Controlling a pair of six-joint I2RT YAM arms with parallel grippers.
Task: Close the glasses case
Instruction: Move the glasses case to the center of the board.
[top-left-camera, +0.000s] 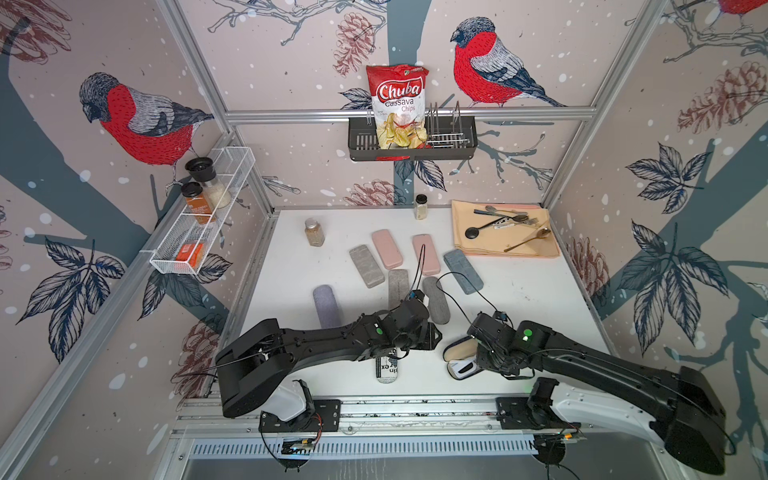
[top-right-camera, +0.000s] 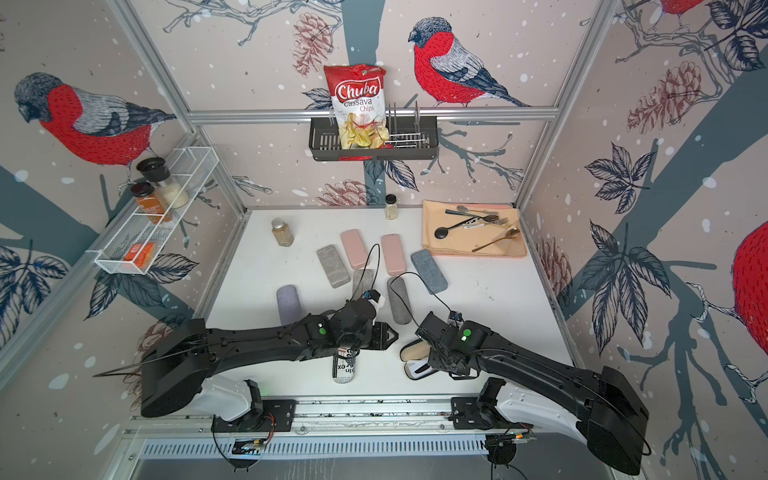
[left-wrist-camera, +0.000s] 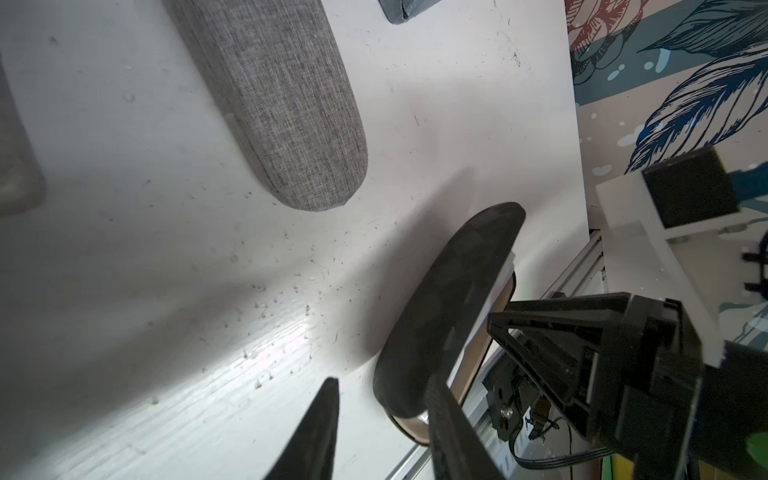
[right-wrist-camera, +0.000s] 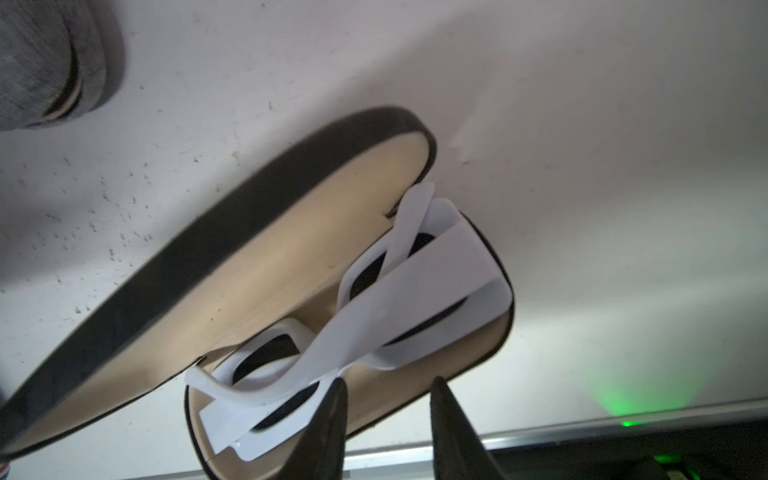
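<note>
We log the glasses case (top-left-camera: 456, 350) open near the front edge of the table (top-left-camera: 519, 299), right of centre. Right wrist view: white glasses (right-wrist-camera: 419, 286) inside, right gripper (right-wrist-camera: 388, 419) parted astride the base rim. Left wrist view alone gives us the dark back of the lid (left-wrist-camera: 449, 299), left gripper (left-wrist-camera: 384, 432) released beside it.

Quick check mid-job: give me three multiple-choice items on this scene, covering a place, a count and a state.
1. Where is the open glasses case? A on the cutlery cloth; B at the front of the table, by the right gripper; C in the wall basket.
2. How many pink cases lie on the table? A one; B four; C two.
3. The open case's lid is: A raised; B shut; C torn off.
Answers: 1 B, it lies under the right gripper; 2 C, two lie mid-table; 3 A, tan lining and white glasses show.
</note>
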